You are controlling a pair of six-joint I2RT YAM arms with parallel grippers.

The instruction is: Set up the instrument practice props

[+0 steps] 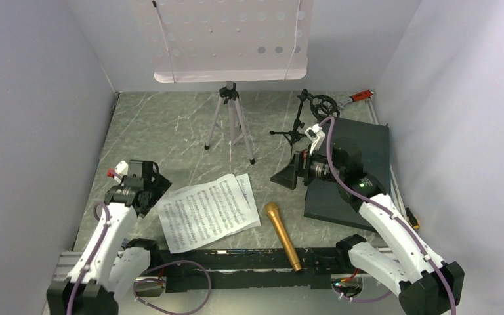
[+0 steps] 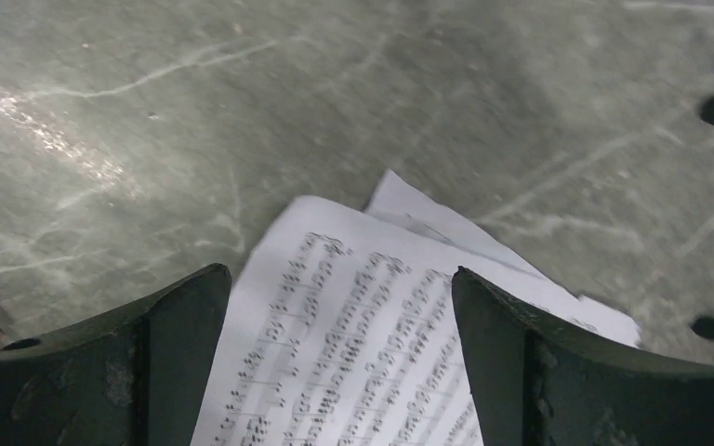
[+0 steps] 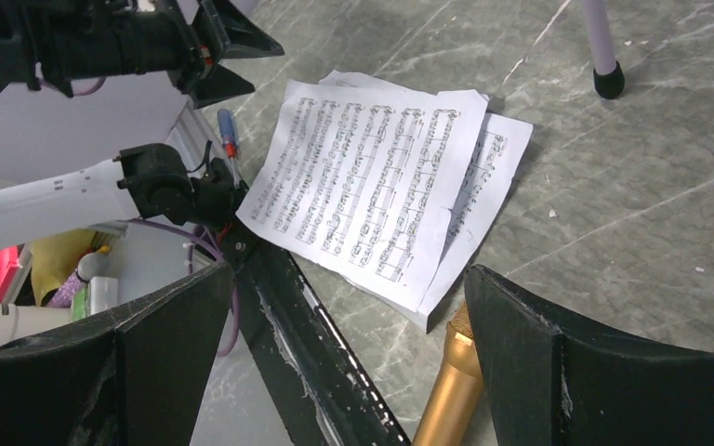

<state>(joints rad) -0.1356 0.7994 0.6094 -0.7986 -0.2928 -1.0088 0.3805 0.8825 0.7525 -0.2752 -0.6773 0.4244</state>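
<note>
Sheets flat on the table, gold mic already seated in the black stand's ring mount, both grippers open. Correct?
No. The gold microphone lies on the table beside the music sheets, not in the ring mount of the black mic stand, which holds nothing, per the top external view. Sheets flat, left gripper and right gripper open: correct.

- A robotics lab test cell, by every sign.
- Plain pale panels (image 1: 33, 98) wall three sides of a grey marble-look table (image 1: 164, 125).
- A white-and-black left arm (image 1: 108, 236) and right arm (image 1: 394, 230) (purple cables trailing) stand at a black rail (image 1: 236, 257) on its near edge.
</note>
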